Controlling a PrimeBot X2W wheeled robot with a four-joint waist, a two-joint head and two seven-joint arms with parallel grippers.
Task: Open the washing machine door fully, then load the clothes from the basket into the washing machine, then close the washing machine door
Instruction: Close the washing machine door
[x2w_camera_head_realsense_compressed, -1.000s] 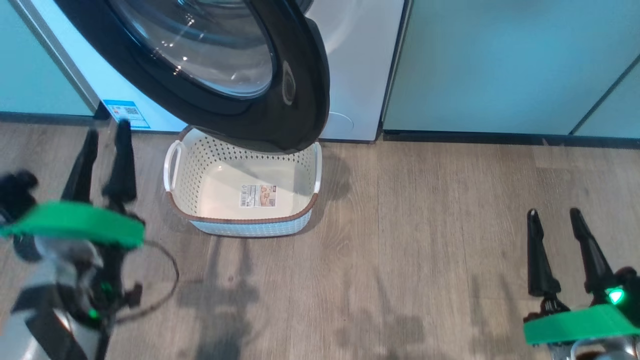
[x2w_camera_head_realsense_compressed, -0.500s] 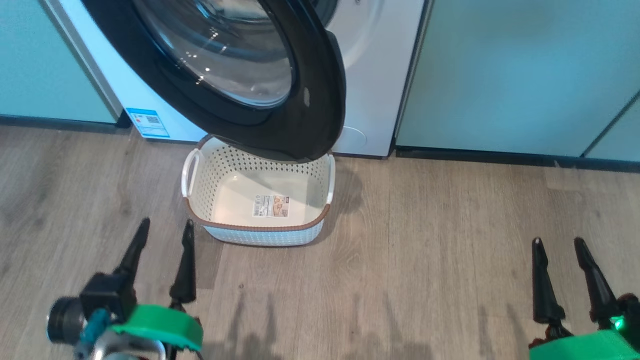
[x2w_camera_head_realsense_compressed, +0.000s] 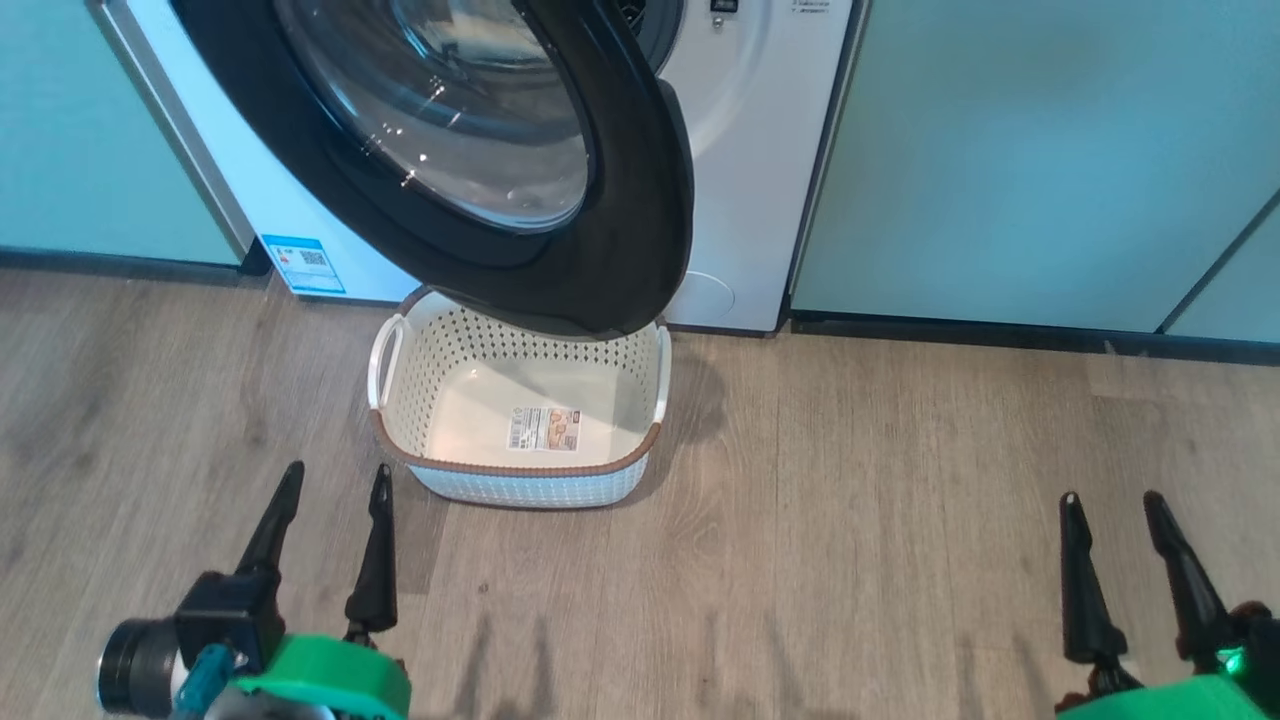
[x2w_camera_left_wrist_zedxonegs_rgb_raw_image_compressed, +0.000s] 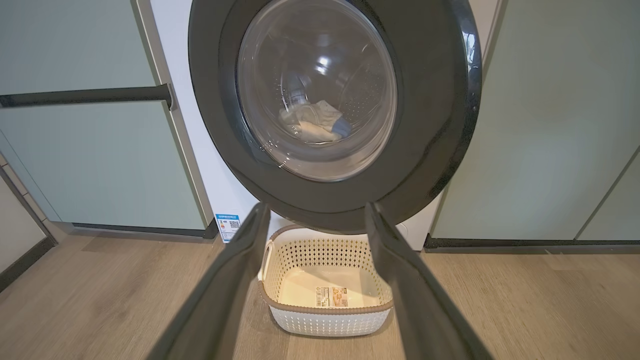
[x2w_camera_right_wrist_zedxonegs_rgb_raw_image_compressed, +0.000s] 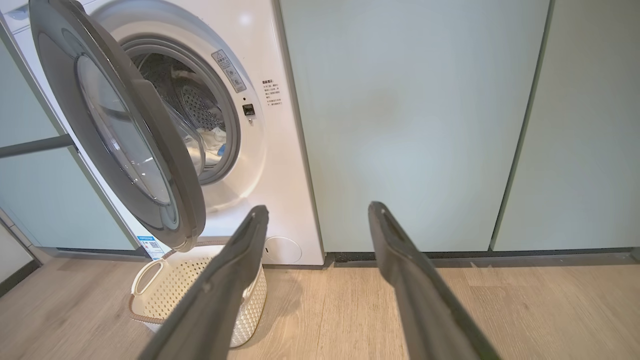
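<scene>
Left gripper (x2w_camera_head_realsense_compressed: 338, 467) and right gripper (x2w_camera_head_realsense_compressed: 1112, 497) open near the empty basket (x2w_camera_head_realsense_compressed: 515, 468); clothes (x2w_camera_left_wrist_zedxonegs_rgb_raw_image_compressed: 312, 122) inside the washing machine (x2w_camera_head_realsense_compressed: 745, 150), door (x2w_camera_head_realsense_compressed: 640, 230) ajar.

Pale green cabinets (x2w_camera_head_realsense_compressed: 1000, 150) meet grey wood-plank floor (x2w_camera_head_realsense_compressed: 900, 520).

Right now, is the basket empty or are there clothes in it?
Empty. The basket shows only its bare bottom and a label sticker; the clothes lie inside the washing machine.

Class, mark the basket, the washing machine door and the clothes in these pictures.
basket (x2w_camera_head_realsense_compressed: 520, 488): head view, front wall.
washing machine door (x2w_camera_left_wrist_zedxonegs_rgb_raw_image_compressed: 430, 115): left wrist view, black rim, right side.
clothes (x2w_camera_right_wrist_zedxonegs_rgb_raw_image_compressed: 215, 136): right wrist view, pale fabric above the blue trim.
</scene>
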